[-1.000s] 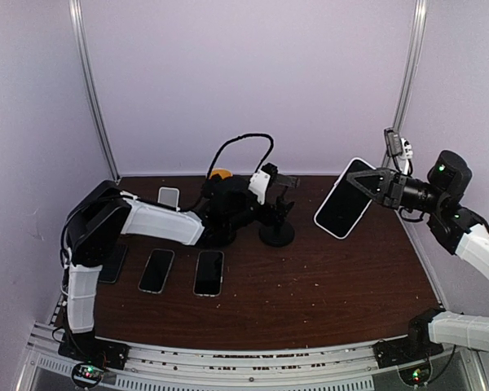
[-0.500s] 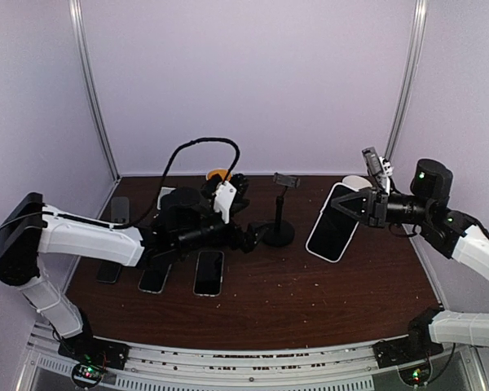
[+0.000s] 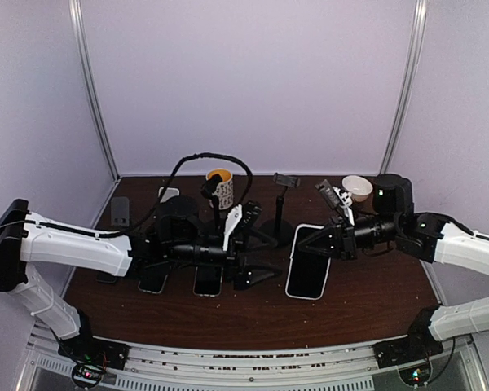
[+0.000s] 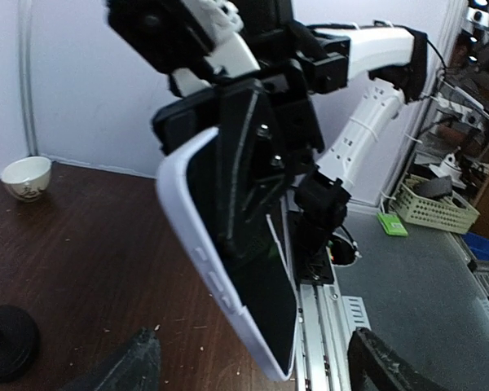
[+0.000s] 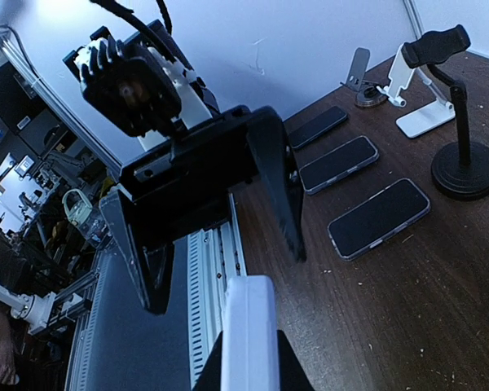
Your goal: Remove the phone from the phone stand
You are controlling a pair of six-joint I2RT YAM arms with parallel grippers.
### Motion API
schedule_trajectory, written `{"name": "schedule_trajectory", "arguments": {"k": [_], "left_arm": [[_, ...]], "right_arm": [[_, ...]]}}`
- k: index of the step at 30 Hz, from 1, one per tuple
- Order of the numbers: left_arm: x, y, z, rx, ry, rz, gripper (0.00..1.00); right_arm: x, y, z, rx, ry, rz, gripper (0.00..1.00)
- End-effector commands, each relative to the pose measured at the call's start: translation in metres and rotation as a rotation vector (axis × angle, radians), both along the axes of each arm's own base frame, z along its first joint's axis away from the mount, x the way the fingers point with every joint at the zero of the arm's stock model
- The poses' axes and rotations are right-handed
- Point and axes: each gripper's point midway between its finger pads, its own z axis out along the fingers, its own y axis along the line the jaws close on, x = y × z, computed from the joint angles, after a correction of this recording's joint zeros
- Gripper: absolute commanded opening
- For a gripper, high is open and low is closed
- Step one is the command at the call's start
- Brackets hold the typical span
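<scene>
Phone (image 3: 307,273) is off the phone stand (image 3: 279,213). I see it in the right gripper (image 3: 316,243), clamped by its upper end, with a finger on each face

It hangs tilted, screen up toward the top camera, low over the table (image 3: 367,301), in front of and to the right of the stand and clear of it. I can't tell if its lower end touches the wood

White case, dark screen. On the left wrist cam the phone (image 4: 261,314) fills the middle of the view, with the right arm's black fingers pinched across it. On the right wrist cam I only get its white edge (image 5: 248,334) at the bottom of the frame

Left gripper (image 3: 257,248) is spread wide with nothing between the fingers. It faces the phone from the left, near it but apart

Stand is upright on its round base near the back of the table

Other stuff: three other phones (image 3: 209,281) lie flat at the left, a mug (image 3: 220,187) sits at the back centre, a bowl (image 3: 357,187) at the back right, and a white folding stand (image 5: 424,98) behind the flat phones
</scene>
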Motion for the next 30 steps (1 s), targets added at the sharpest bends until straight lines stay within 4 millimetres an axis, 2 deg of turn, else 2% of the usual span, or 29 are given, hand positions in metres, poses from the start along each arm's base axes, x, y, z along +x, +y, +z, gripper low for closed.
{"name": "schedule_trajectory", "arguments": {"k": [1,3,8,12,15,21,24,27,30], "left_arm": [[-0.017,-0.016,0.01,-0.073,0.062,-0.117,0.76],[-0.019,-0.018,0.007,-0.085,0.091,-0.131,0.69],[-0.019,-0.023,0.001,-0.082,0.13,-0.139,0.62],[-0.02,-0.023,0.0,-0.106,0.155,-0.148,0.52],[-0.021,-0.023,0.001,-0.134,0.177,-0.158,0.41],[-0.024,-0.019,-0.008,-0.137,0.226,-0.159,0.12],[-0.021,-0.016,-0.016,-0.125,0.257,-0.127,0.01],[-0.015,-0.012,-0.022,-0.125,0.29,-0.08,0.0],[-0.009,-0.007,-0.027,-0.129,0.314,-0.03,0.0]], "right_arm": [[-0.006,0.014,0.033,0.071,-0.107,0.039,0.0],[-0.009,0.018,0.034,0.073,-0.111,0.05,0.0],[-0.013,0.025,0.036,0.081,-0.116,0.067,0.0],[-0.014,0.028,0.037,0.086,-0.118,0.073,0.0],[-0.013,0.03,0.035,0.084,-0.116,0.075,0.0],[-0.01,0.031,0.027,0.063,-0.121,0.064,0.0],[-0.008,0.031,0.024,0.055,-0.122,0.057,0.01],[-0.005,0.03,0.023,0.047,-0.122,0.036,0.2],[0.005,0.025,0.022,0.036,-0.121,-0.009,0.34]]}}
